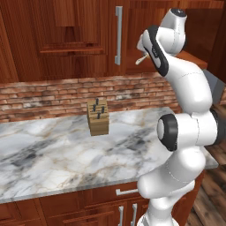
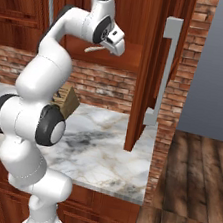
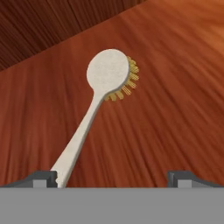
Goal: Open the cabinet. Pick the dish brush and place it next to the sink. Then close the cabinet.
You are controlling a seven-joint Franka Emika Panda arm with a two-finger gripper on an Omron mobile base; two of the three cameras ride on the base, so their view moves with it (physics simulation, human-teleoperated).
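Now the picking step is in hand: the cabinet (image 2: 149, 73) door stands swung open, and the end effector (image 3: 112, 177) hangs inside it with its jaws spread wide, holding nothing. The brush (image 3: 105, 94) lies on the cabinet shelf, its handle running toward the left fingertip (image 3: 43, 178), perhaps touching it. Next, the jaws should centre on the handle, then close, lift and carry it down to the tabletop (image 1: 53, 154).

Pale dish brush (image 3: 94, 109) on reddish wood
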